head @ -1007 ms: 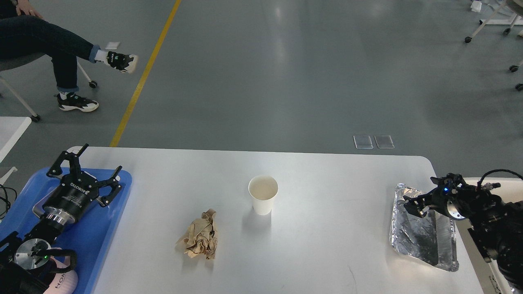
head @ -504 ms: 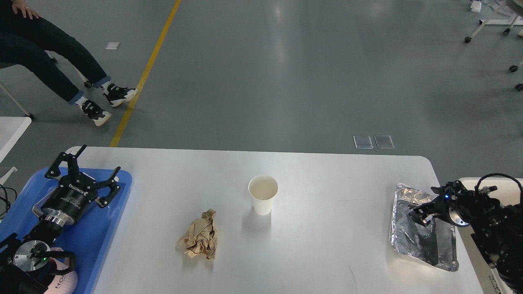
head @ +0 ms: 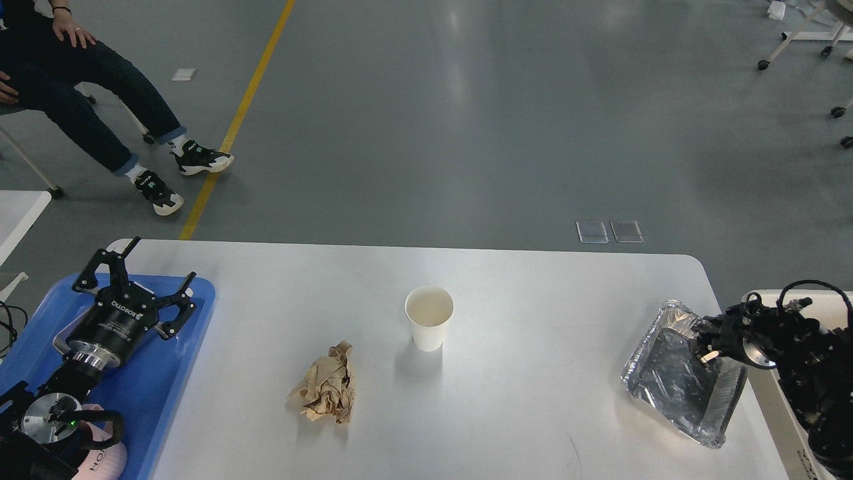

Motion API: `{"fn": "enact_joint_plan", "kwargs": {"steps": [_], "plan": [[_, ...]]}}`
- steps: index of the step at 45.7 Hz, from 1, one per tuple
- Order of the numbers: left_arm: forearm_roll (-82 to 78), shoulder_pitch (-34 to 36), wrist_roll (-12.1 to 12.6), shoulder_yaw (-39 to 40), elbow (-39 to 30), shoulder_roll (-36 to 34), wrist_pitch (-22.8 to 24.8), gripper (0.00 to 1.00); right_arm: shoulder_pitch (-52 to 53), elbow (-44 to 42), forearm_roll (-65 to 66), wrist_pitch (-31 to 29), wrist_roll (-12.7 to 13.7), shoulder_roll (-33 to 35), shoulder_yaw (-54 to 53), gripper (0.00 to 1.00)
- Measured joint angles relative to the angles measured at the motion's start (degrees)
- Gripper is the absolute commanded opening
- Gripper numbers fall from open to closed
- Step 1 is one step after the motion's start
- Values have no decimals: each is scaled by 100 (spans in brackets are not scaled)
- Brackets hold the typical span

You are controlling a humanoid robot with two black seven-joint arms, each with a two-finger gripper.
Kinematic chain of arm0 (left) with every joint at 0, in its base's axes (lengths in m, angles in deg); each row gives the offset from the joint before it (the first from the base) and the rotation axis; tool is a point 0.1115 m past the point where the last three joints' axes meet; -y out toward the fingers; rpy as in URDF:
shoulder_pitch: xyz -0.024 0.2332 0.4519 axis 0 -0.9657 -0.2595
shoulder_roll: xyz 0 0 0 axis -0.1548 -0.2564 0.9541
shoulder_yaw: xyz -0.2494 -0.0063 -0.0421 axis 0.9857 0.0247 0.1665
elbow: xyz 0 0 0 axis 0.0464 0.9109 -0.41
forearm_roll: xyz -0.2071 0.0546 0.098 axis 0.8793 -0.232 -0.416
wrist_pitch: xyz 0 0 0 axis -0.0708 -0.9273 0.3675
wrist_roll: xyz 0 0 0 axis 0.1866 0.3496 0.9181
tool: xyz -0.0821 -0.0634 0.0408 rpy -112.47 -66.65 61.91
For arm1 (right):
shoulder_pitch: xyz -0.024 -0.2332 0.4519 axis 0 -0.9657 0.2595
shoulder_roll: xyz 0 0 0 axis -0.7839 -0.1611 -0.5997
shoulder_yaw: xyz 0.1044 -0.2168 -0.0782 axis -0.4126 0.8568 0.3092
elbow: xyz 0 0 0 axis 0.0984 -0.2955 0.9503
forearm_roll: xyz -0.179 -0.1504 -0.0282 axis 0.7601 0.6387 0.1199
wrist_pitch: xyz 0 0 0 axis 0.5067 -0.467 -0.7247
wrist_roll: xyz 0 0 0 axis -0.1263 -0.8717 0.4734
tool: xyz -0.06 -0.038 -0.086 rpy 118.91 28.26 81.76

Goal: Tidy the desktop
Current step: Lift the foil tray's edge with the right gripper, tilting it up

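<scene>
Grey workshop floor with a yellow line lies beyond your large white rounded-corner desk [head: 533, 280], which fills the lower view with its long axis running left to right. What has just changed is at the desk's right end: the crinkled silver foil tray [head: 673, 377], flat a second ago, now tilts with its right side lifted, and your right gripper [head: 708, 348] has dropped onto its right rim. The fingers appear closed on the foil, so a lift toward the white bin corner [head: 833, 303] looks under way. Your left gripper [head: 136, 277] hangs over the blue plastic tray [head: 190, 347], fingers spread and empty. Near mid-desk the white paper cup [head: 429, 318] and crumpled brown paper wad [head: 325, 391] are yet to be cleared.
</scene>
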Motion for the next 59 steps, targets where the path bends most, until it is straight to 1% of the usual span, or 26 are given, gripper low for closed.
{"fn": "enact_joint_plan", "kwargs": {"steps": [2, 10, 15, 21, 25, 31, 38, 47, 53, 59], "plan": [[0, 0, 0, 0, 0, 0, 0, 97, -8, 0, 0, -6, -4, 3, 7, 14], [0, 0, 0, 0, 0, -1, 0, 97, -34, 0, 7, -40, -23, 4, 50, 12], [0, 3, 0, 0, 0, -8, 0, 97, -46, 0, 11, -123, -40, 19, 82, 1], [0, 8, 0, 7, 0, -8, -8, 97, -44, -9, 29, -305, -96, 75, 98, 0], [0, 8, 6, 8, 0, -9, -9, 97, -7, -17, 23, -509, -123, 104, 100, 0], [-14, 11, 8, 8, 0, -8, -9, 97, 69, -22, -55, -868, -281, 116, 93, 0], [-17, 17, 8, 8, 0, -1, -11, 97, 211, -23, -582, -1399, -396, 155, 83, 0], [-18, 18, 8, 1, 0, 1, -14, 97, 474, 11, -1230, -2213, -750, 178, 72, 0], [-26, 18, 8, 0, 0, 1, -17, 97, 614, 40, -1682, -2616, -917, 174, 65, 0], [-33, 18, 17, -2, 0, 1, -30, 97, 684, 49, -1894, -2965, -1007, 170, 65, 0]]}}
